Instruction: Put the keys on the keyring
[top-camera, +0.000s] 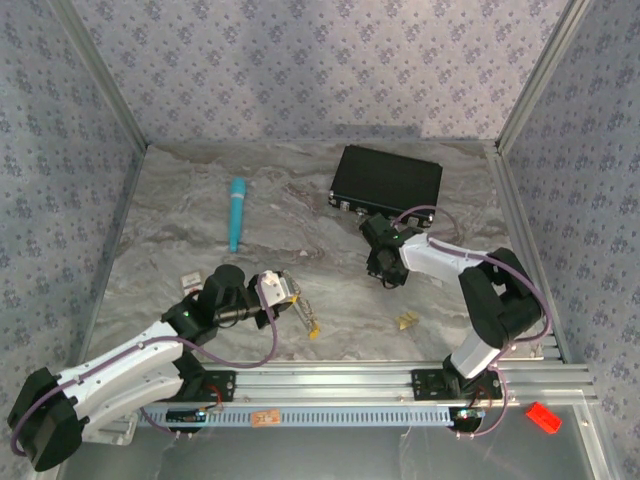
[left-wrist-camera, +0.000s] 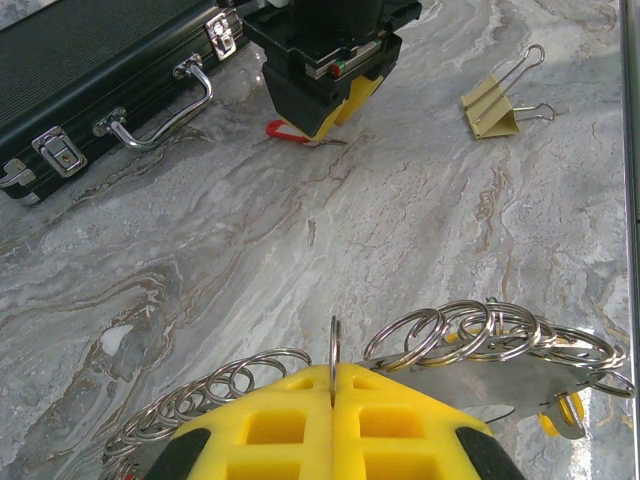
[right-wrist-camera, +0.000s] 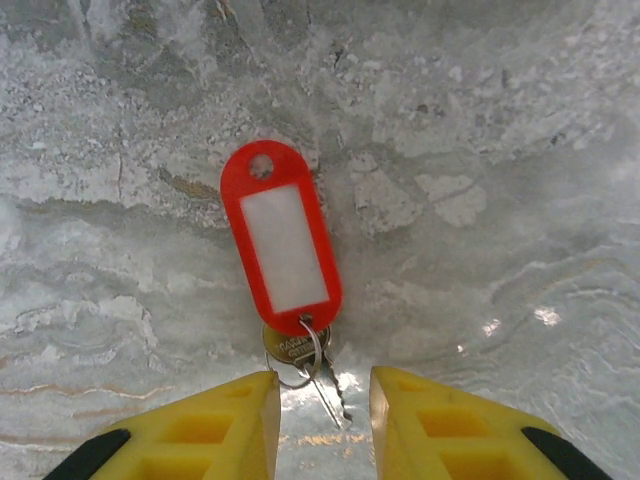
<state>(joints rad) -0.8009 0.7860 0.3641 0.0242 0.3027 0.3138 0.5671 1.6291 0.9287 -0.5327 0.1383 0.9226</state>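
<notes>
**Keyring pinched at left, red-tagged key loose at right**

Found the left gripper (left-wrist-camera: 333, 385) clamped tight on the keyring (left-wrist-camera: 334, 345), wire edge-on in the closed jaws, with many small split rings (left-wrist-camera: 470, 335) strung along it to either side, over the marble table (left-wrist-camera: 400, 230). Found the right gripper (right-wrist-camera: 325, 385) parted, tips down close to the marble, gripping nothing. Saw the red-tagged key (right-wrist-camera: 283, 240) lying flat, tag pointing away, metal blade between the parted jaws. Noted a black case (top-camera: 388, 180) toward the back wall and a binder clip (left-wrist-camera: 495, 100) nearer the front.
</notes>
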